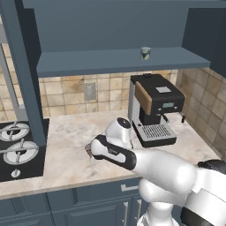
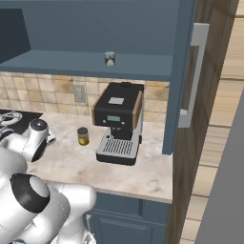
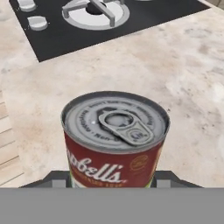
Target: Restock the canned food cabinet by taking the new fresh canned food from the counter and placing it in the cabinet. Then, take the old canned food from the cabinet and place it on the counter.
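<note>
As the end effector (image 3: 112, 186) grips the old red can (image 3: 114, 140) by its sides, it looks hard, smooth, slippery and light.

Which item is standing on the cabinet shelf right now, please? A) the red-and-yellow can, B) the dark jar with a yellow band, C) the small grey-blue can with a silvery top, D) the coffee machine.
C. The grey-blue can stands alone on the cabinet shelf, while the red can sits right in front of the gripper above the counter.
</note>
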Robot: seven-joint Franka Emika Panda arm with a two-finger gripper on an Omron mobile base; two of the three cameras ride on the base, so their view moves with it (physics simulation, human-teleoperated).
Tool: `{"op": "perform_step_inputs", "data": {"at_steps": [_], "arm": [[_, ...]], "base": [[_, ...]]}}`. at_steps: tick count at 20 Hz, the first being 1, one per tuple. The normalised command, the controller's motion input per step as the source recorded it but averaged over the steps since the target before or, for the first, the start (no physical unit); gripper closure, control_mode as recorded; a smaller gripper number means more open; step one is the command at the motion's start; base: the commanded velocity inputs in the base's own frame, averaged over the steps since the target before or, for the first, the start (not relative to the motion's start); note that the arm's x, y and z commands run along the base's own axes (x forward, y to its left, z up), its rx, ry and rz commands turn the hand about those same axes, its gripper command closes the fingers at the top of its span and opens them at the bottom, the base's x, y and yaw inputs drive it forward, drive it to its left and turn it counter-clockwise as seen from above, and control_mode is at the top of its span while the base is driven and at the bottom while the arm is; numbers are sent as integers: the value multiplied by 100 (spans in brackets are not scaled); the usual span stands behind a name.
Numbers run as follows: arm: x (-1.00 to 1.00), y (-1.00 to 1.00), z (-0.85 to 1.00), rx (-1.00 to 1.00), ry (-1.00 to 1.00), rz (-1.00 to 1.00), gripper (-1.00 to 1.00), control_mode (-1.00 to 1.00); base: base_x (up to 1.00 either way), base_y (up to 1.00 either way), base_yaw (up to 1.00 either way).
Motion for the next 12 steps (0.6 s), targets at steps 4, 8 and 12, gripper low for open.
{"op": "perform_step_inputs", "data": {"at_steps": [4,8,12], "arm": [[27,4,0,5,2,0,100,-100],[0,0,-1,15,0,1,100,-100],[3,0,-24,11,0,0,100,-100]], "base": [[0,0,0],[0,0,0],[0,0,0]]}}
